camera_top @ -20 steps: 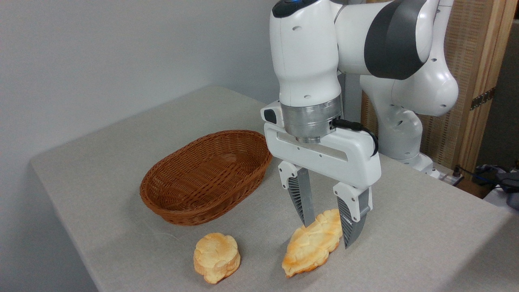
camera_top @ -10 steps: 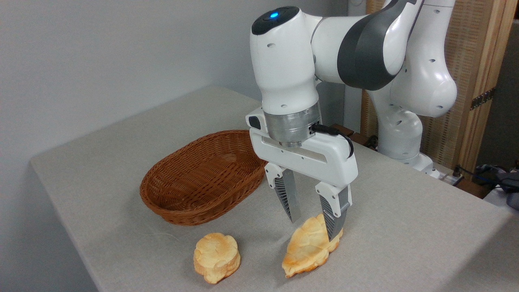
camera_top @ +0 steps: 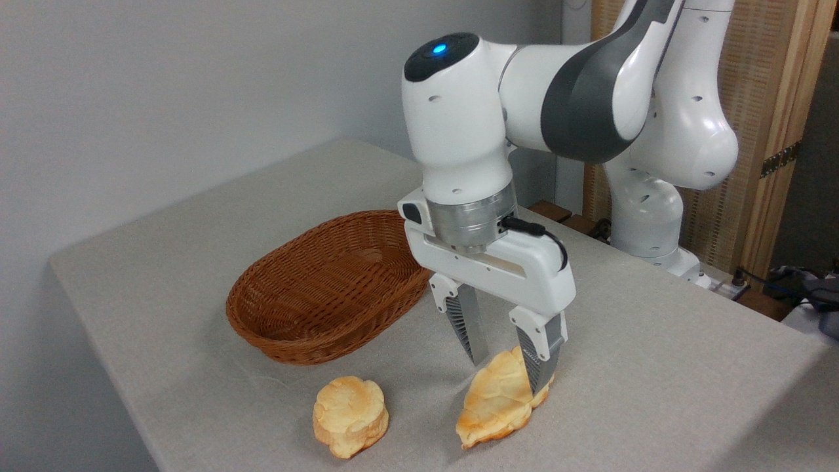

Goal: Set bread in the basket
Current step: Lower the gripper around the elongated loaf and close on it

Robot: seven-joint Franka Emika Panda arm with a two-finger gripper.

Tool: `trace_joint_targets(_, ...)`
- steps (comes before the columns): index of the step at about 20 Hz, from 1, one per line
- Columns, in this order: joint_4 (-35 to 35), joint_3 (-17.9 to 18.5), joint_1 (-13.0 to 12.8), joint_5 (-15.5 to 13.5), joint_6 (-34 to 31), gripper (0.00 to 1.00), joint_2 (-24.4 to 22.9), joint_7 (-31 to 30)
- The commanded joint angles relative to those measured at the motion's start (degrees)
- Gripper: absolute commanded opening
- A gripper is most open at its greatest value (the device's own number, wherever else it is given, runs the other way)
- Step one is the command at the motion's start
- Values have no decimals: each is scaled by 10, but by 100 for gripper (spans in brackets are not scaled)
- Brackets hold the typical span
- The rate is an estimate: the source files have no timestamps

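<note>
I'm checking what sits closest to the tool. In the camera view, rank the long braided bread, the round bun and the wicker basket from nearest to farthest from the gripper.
1. Long braided bread: at the gripper, between its fingers.
2. Wicker basket: left of the gripper, its near rim close behind the left finger.
3. Round bun: lower left, at the table's front; clearly farther than the basket rim.

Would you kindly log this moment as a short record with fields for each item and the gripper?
bread: on the table, far end between the fingers
gripper: straddling the bread's far end, fingers pointing down; grip not confirmed
basket: empty, left of the gripper
round bun: on the table, left of the bread, apart from it
table: grey cloth surface
task status: bread not yet in basket
</note>
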Motion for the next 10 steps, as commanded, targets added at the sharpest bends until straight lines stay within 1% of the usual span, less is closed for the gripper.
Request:
trace_joint_targets(1,-9,12,-12,-4,29,100,3,1)
trace_joint_targets(3,-10,15,-12,-2,29,100,6,5)
trace_joint_targets(4,-10,29,-12,2,31,100,6,12)
trace_joint_targets(5,-10,35,-12,7,31,100,6,16)
trace_joint_targets(6,-10,38,-13,20,31,100,6,21)
trace_joint_targets(7,-10,38,-13,27,32,100,6,23)
trace_joint_targets(9,-10,38,-15,27,32,100,8,23)
trace_joint_targets(10,-11,39,-21,27,32,100,11,23)
